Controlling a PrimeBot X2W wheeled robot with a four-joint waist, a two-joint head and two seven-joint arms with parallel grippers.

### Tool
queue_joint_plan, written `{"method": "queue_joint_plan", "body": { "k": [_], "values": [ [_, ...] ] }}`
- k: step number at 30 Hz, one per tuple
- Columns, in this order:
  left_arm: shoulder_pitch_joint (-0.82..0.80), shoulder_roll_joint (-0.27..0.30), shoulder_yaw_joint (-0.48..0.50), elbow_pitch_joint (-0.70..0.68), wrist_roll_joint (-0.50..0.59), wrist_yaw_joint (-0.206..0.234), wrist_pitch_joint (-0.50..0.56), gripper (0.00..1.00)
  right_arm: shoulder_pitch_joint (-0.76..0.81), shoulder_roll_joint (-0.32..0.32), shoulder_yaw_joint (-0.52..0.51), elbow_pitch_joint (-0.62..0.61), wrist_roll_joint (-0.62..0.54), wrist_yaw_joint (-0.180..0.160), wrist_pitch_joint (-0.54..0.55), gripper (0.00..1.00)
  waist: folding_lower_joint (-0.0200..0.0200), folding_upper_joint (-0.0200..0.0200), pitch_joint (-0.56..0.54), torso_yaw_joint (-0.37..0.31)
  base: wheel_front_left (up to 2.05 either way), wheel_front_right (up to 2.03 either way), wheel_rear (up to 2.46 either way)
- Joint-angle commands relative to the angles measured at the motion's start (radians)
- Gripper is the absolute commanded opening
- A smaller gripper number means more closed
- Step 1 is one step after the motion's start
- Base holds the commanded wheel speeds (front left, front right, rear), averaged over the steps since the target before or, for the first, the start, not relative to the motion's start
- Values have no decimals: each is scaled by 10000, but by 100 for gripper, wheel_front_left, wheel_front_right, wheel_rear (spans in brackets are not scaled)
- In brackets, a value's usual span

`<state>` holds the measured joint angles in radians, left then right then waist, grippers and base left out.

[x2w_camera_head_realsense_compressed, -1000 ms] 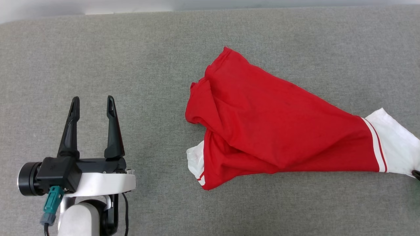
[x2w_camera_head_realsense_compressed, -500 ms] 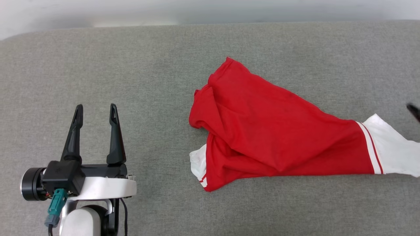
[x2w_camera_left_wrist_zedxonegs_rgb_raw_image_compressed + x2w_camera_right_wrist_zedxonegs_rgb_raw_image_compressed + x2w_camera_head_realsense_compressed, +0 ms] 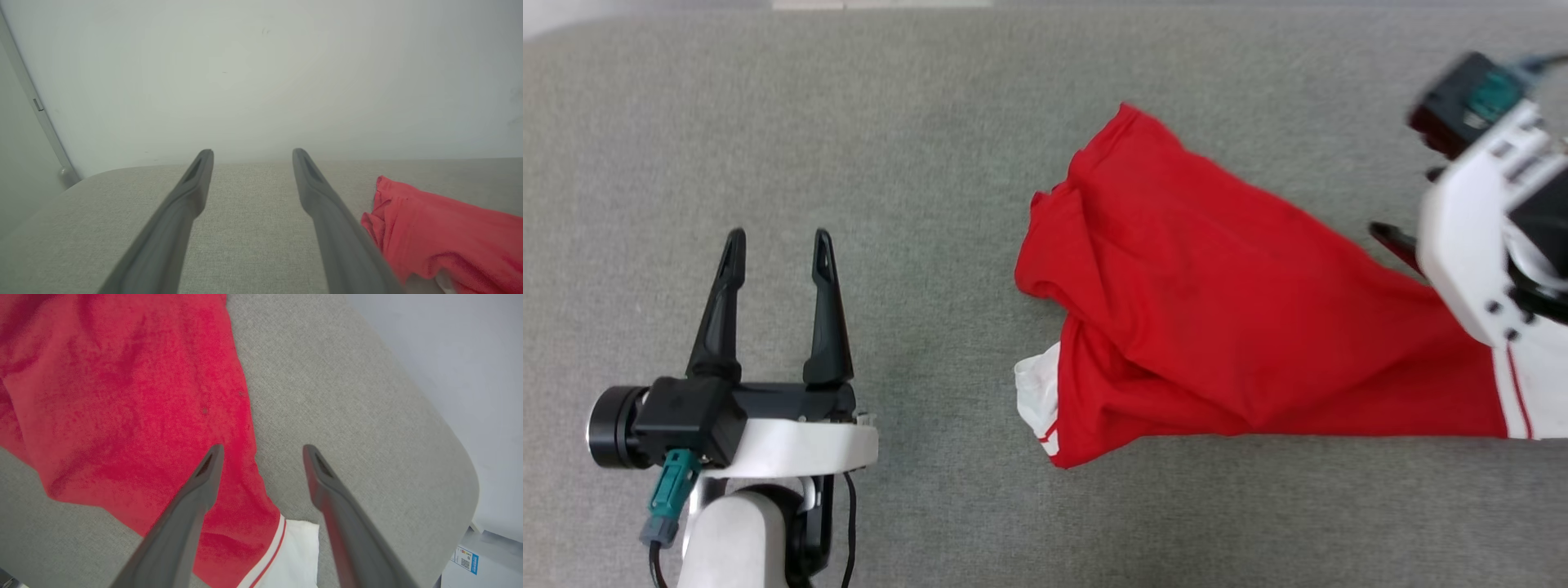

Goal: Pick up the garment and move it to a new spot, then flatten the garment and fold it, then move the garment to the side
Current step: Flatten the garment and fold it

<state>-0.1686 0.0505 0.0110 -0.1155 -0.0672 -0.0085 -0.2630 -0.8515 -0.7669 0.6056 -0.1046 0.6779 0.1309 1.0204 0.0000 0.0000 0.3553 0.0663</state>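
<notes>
The grey, coarse-woven tabletop (image 3: 931, 122) spreads wide, with rounded corners. The garment (image 3: 1217, 310) lies right of centre, thin red jersey bunched in soft overlapping folds, its white sleeve (image 3: 300, 547) at the right end. My right end effector (image 3: 263, 451) hangs over the striped seam, fingers wide apart and empty. My left end effector (image 3: 779, 241), equally spread and empty, sits well left. A pinch here might catch several layers and lift a twisted bundle.

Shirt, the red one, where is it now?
In the head view the shirt lies crumpled on the grey surface, right of middle, well apart from the left gripper. The right gripper is above its white-sleeved right end.
</notes>
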Motion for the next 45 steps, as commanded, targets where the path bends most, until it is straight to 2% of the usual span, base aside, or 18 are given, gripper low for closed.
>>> {"method": "queue_joint_plan", "body": {
  "k": [1,8,13,17,19,24,27,31,36,39,44,45],
  "values": [
    [-206,-2,-43,-49,-70,40,-25,100,-631,336,468,483,-46,-3,192,100,0,0,412,216,0,0,0],
    [-556,-4,-236,-186,-224,171,-25,100,-1844,1343,1873,2680,-353,-3,-117,100,0,0,1181,438,0,0,0],
    [-782,-6,-375,-150,-285,243,-25,100,-1830,1868,3231,4291,-510,1,-693,100,0,0,1586,512,0,0,0],
    [-864,-1,-367,-77,-293,270,-25,100,-1603,2090,4015,4909,-69,12,-1182,100,0,0,1621,484,0,0,0],
    [-814,0,-281,-1,-230,247,-25,100,-1916,2060,4080,4950,58,12,-1638,0,0,0,1506,398,0,0,0],
    [-620,-6,-180,113,-168,179,-25,100,-3017,1583,3560,4523,500,-6,-3161,0,0,0,1054,229,0,0,0],
    [-480,0,-157,142,-179,190,-25,100,-3139,1120,3304,4085,746,-5,-3830,0,0,0,811,149,0,0,0],
    [-344,-2,-140,120,-215,213,-25,100,-2710,267,2668,3792,1215,-6,-4338,0,0,0,639,83,0,0,0],
    [-250,-2,-156,140,-212,193,-25,100,-1418,-488,1970,4249,1310,-5,-4477,0,0,0,618,73,0,0,0],
    [-290,-2,-136,175,-170,158,-25,100,-586,-467,1630,4933,1299,-5,-4376,0,0,0,649,73,0,0,0],
    [-332,-2,-122,312,-27,56,-25,100,257,76,1267,5774,1126,-3,-4575,0,0,0,506,51,0,0,0],
    [-326,-2,-118,329,6,18,-25,100,283,156,1142,5751,1047,-3,-4792,82,0,0,432,30,0,0,0]
  ]
}}
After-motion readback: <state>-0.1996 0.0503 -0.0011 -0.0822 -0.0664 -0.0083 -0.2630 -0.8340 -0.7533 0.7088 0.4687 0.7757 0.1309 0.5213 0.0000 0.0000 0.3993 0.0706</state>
